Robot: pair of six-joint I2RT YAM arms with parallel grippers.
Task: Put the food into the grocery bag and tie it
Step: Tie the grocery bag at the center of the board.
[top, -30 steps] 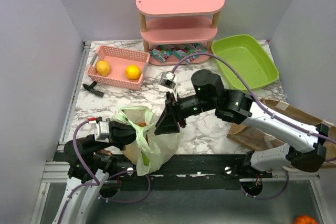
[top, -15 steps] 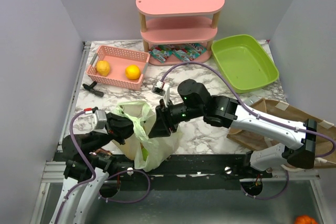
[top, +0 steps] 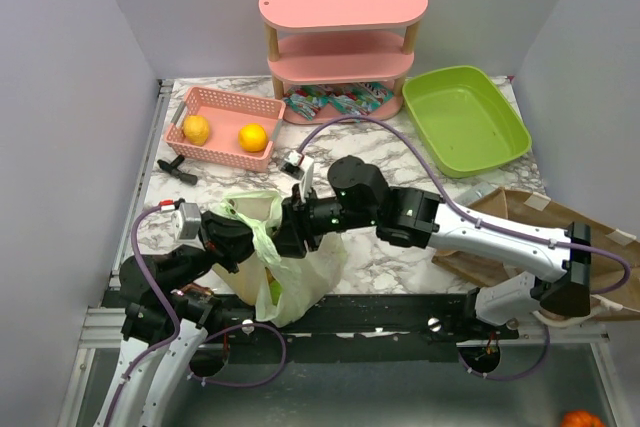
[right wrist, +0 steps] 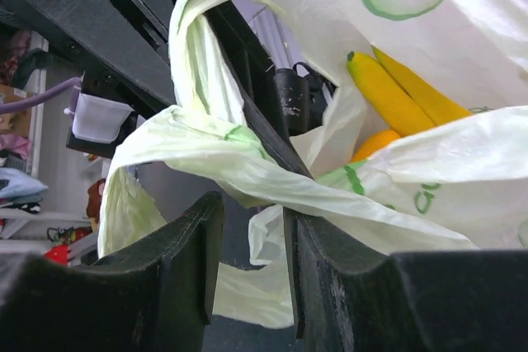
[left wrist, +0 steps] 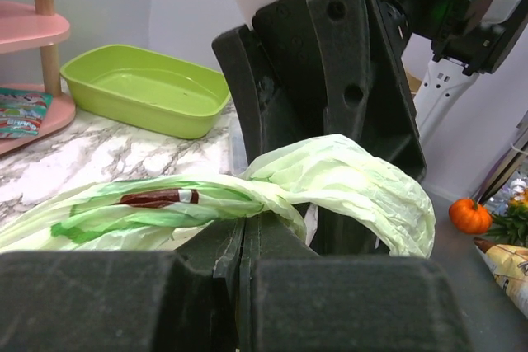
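Observation:
The pale-green grocery bag (top: 300, 272) printed with avocados stands at the table's near edge. My left gripper (top: 243, 239) is shut on a twisted handle of the bag (left wrist: 165, 199), with thin plastic pinched between the pads. My right gripper (top: 288, 235) is at the bag's mouth, right next to the left one. Its jaws are apart, and another handle strand (right wrist: 272, 175) lies across the fingertips. Yellow bananas (right wrist: 396, 92) and something orange (right wrist: 375, 144) show inside the bag. Teal-and-red snack packets (top: 335, 102) lie on the pink shelf's bottom tier. The leafy head and red fruits are hidden.
A pink shelf (top: 342, 37) stands at the back. A pink basket (top: 222, 127) holds two orange-yellow fruits. A green tray (top: 465, 117) is at the back right, a brown paper bag (top: 520, 237) at the right, and a black tool (top: 178, 168) at the left.
My right arm has swung left and down, bringing its gripper to the bag's mouth beside the left gripper. The left gripper has kept hold of the handle and shifted slightly.

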